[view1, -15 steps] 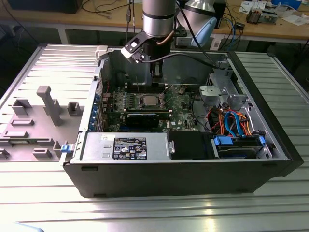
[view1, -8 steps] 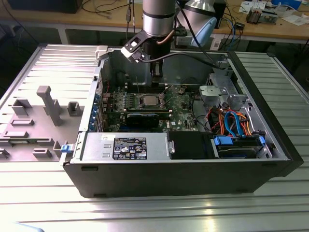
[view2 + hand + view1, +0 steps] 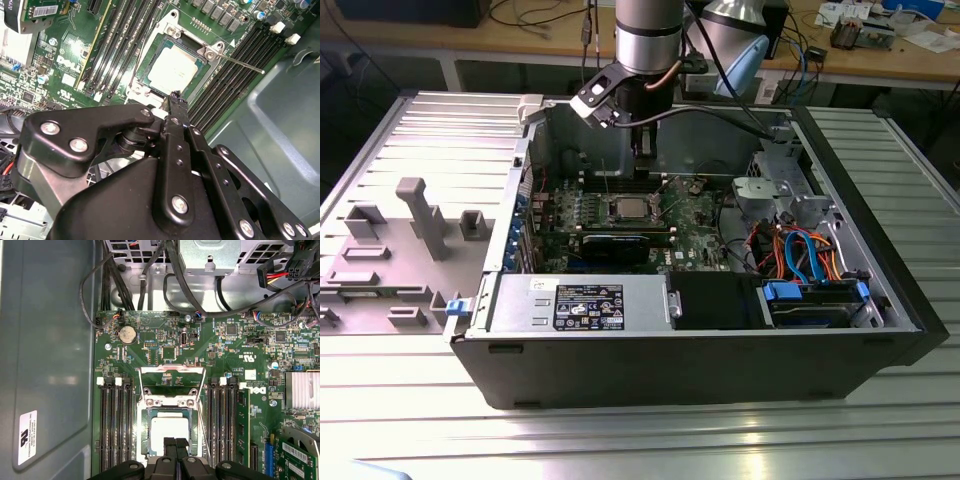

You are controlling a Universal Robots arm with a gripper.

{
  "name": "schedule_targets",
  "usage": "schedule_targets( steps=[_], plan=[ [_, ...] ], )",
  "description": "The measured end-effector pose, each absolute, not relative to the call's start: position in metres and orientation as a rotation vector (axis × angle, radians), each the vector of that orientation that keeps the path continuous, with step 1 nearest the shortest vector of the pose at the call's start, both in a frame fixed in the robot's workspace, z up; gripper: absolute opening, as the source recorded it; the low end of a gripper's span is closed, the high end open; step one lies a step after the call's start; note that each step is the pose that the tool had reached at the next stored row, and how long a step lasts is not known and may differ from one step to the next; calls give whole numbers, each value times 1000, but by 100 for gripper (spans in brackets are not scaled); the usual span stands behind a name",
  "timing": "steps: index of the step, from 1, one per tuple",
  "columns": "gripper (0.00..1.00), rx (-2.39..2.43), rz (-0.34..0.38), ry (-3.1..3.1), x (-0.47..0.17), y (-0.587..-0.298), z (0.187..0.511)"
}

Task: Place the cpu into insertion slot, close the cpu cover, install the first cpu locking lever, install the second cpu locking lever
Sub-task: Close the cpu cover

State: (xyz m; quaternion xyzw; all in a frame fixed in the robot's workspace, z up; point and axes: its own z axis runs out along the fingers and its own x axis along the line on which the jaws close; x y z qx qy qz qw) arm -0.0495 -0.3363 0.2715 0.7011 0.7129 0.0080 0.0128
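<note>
The cpu [image 3: 170, 439] lay flat in the insertion slot [image 3: 146, 432], its pale metal top bare to both wrist views; in the exterior view it sat a little left of the frame's centre [image 3: 627, 208], on the green board [image 3: 165, 335] inside the open computer case [image 3: 720, 370]. The cpu cover [image 3: 172, 377] stood swung open from its hinge at one edge of the slot, its square window showing the board behind it. A thin locking lever [image 3: 240, 63] stuck out from the slot's corner over the black memory slots [image 3: 225, 80], apparently unlatched. The gripper [image 3: 175, 442] hovered well above the slot, clenched with its fingers drawn together and grasping nothing; in the exterior view it hung in the upper middle of the frame [image 3: 646, 168], above the chip. By that layout the placing step looked done and closing the cover looked like the step in hand. That move would call for pushing the raised frame down over the chip without nudging the cpu or snagging the levers.
</note>
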Motion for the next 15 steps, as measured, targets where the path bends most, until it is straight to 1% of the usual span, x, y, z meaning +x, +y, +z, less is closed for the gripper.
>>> schedule_targets(
  steps=[15],
  plan=[
    [11,2185,25,2222,-49,-336,275]
  ],
)
